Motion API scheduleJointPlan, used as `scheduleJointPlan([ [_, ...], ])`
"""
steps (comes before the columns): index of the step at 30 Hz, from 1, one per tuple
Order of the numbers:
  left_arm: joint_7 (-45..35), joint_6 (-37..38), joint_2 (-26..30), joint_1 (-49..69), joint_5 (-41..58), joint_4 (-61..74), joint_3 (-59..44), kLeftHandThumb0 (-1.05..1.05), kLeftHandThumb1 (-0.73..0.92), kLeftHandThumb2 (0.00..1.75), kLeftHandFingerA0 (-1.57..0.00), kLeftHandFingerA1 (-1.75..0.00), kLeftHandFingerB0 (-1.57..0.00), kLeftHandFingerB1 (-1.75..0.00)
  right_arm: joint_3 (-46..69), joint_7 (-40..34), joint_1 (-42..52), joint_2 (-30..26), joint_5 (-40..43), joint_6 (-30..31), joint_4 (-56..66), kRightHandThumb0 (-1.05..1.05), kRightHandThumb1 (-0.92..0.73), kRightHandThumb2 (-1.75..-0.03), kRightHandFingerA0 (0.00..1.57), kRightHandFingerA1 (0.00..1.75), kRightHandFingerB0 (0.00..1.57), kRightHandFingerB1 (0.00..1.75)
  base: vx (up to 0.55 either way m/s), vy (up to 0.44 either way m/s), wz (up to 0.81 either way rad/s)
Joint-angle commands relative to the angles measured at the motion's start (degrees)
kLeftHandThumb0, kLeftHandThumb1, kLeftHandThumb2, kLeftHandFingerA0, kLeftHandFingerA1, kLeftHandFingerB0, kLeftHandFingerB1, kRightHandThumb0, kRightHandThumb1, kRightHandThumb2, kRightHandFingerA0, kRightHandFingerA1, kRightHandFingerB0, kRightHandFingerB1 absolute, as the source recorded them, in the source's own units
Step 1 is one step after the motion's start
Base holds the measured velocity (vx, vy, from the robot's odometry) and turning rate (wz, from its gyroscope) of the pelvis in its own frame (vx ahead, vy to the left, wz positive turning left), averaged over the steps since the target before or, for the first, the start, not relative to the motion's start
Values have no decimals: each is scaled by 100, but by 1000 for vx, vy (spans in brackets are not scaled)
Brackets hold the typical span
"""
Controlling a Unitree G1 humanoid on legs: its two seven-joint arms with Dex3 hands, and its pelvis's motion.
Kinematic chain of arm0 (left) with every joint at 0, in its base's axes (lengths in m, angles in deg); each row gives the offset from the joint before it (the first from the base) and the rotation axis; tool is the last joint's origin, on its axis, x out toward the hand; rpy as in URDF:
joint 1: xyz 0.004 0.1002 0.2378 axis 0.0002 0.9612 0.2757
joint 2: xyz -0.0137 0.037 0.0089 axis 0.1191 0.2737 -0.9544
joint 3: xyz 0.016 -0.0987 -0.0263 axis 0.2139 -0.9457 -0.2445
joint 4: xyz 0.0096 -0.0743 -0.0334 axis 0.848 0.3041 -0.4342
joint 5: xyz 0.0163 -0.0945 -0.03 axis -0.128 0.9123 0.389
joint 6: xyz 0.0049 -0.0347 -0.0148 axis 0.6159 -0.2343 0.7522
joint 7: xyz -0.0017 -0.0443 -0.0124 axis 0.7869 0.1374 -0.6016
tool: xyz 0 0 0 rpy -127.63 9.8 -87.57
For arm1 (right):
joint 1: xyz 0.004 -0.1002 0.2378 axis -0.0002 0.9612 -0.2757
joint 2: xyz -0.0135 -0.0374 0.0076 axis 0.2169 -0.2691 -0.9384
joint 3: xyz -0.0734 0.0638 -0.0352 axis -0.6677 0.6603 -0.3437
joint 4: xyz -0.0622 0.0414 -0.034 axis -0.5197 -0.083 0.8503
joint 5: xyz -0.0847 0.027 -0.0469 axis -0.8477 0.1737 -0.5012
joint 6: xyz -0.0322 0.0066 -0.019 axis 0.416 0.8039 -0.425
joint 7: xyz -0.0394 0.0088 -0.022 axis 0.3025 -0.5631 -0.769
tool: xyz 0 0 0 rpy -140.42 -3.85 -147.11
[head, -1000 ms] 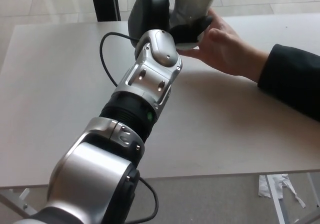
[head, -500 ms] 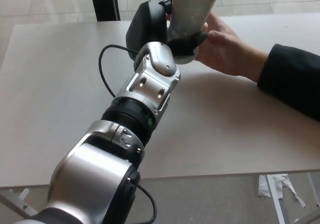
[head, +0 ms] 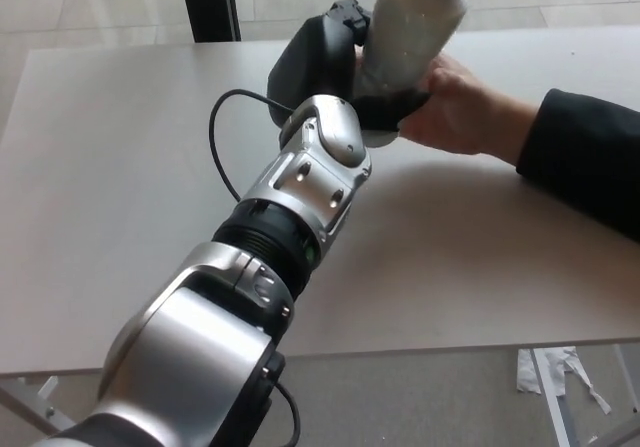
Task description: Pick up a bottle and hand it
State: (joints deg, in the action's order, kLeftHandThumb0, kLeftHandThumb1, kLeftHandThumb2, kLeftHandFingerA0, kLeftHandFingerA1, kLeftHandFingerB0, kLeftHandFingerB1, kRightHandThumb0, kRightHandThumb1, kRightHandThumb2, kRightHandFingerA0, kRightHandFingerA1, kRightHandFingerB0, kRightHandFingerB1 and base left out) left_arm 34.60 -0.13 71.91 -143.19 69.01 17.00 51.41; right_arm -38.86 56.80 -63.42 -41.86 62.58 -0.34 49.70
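Gripping the bottle [head: 412, 29] low down, the left hand [head: 335, 72] holds it upright near the table's [head: 120, 147] far edge, against a person's hand [head: 458, 107].

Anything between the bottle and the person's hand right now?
Nothing separate, in the head view. The left hand grips the bottle, and its black fingers wrap the bottle's base, right against the person's hand.
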Motion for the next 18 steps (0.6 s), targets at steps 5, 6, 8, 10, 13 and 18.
scheduleJointPlan([
  [5, -695, -1111, -517, -113, -450, -299, 685, -18, 73, 61, -70, -155, -62, -100, -99, 14, 4, 1, -14, 111, 249, -66, -50, -93, 101, 95, 37, 63, 0, 0, 0],
  [6, -715, -1185, -497, -103, -575, -323, 873, -12, 74, 57, -70, -165, -60, -108, -99, 48, -14, -9, 6, 91, 240, -66, -66, -60, 106, 102, 39, 57, 0, 0, 0],
  [8, -790, -1188, -456, -76, -566, -293, 980, -17, 72, 60, -73, -166, -64, -110, -125, 15, -18, -17, -47, 108, 256, -66, -66, -61, 106, 96, 39, 58, 0, 0, 0],
  [10, -914, -1286, -434, -82, -555, -288, 1062, -18, 73, 62, -70, -163, -59, -103, -98, -9, -42, 11, -8, 118, 243, -68, -48, -92, 92, 89, 40, 65, 0, 0, 0],
  [13, -954, -1363, -393, -49, -636, -248, 1211, -16, 68, 62, -69, -150, -59, -83, -82, -7, -37, 63, 75, 211, 281, -66, -64, -59, 107, 107, 42, 58, 0, 0, 0],
  [18, -862, -1335, -398, -29, -684, -211, 1312, -17, 66, 61, -67, -149, -54, -70, -85, -27, -26, 77, 33, 166, 313, -66, -65, -60, 107, 100, 43, 58, 0, 0, 0],
])
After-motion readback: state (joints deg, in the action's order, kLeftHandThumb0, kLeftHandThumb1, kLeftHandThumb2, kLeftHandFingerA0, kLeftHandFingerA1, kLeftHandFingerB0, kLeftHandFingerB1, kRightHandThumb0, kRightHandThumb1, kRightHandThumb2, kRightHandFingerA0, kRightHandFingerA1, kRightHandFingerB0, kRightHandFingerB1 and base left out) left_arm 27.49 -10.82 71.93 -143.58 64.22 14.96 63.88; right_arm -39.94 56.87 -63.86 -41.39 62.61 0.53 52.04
